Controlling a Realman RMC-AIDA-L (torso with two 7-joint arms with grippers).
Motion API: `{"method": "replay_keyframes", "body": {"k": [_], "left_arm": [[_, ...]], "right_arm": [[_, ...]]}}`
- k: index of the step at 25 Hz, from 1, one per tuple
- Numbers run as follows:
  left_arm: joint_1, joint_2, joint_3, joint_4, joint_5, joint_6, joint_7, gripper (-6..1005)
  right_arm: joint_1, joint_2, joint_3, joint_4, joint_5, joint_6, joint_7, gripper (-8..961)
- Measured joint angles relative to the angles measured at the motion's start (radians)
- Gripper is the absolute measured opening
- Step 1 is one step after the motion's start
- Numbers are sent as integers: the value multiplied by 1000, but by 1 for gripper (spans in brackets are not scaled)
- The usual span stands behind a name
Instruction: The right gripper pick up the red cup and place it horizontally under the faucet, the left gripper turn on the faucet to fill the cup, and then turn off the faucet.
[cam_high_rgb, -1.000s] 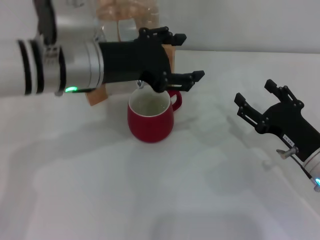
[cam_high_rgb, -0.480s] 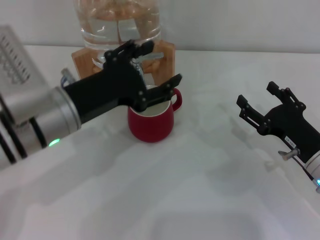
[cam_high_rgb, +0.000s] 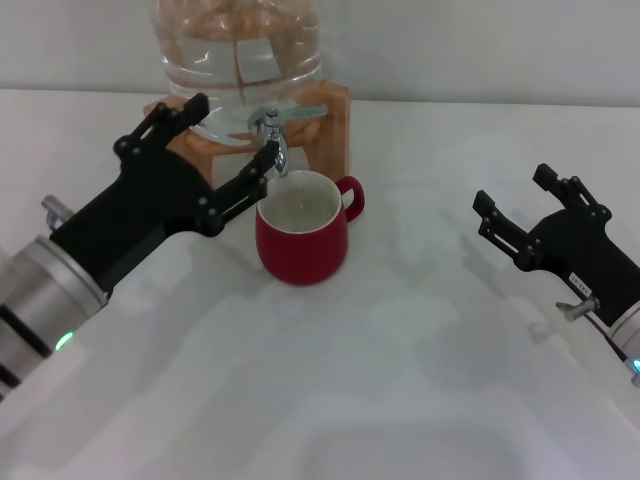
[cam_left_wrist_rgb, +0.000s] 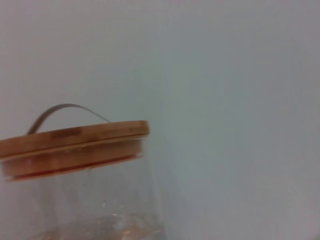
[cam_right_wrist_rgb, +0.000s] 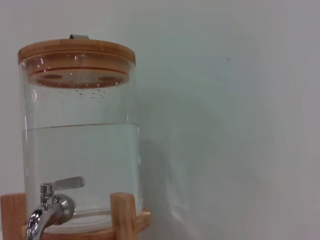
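The red cup (cam_high_rgb: 302, 240) stands upright on the white table, handle toward the right, its cream inside showing. Its mouth sits just below the spout of the chrome faucet (cam_high_rgb: 272, 145), whose lever points right. In the right wrist view the faucet (cam_right_wrist_rgb: 50, 210) also shows at the foot of the glass jar (cam_right_wrist_rgb: 80, 140). My left gripper (cam_high_rgb: 235, 135) is open, close to the left of the faucet and cup, one fingertip near the cup's rim, holding nothing. My right gripper (cam_high_rgb: 512, 188) is open and empty, well to the right of the cup.
The glass dispenser jar (cam_high_rgb: 240, 50), holding water, rests on a wooden stand (cam_high_rgb: 335, 115) at the back of the table. Its wooden lid (cam_left_wrist_rgb: 70, 145) shows at the lower left of the left wrist view. White table (cam_high_rgb: 400, 350) stretches in front and between the arms.
My left arm has pulled back from over the faucet and cup toward the near left, uncovering the faucet. The cup and the right arm have stayed put.
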Motion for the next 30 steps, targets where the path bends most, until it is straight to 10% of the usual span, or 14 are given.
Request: {"method": "replay_keyframes", "body": {"k": [15, 30], "left_arm": [[77, 1, 42, -150, -368, -37, 255, 841], [-4, 11, -91, -356, -381, -198, 249, 830]], "right_arm": [[12, 0, 2, 1, 5, -4, 0, 869], [17, 1, 3, 0, 22, 2, 0, 870]]}}
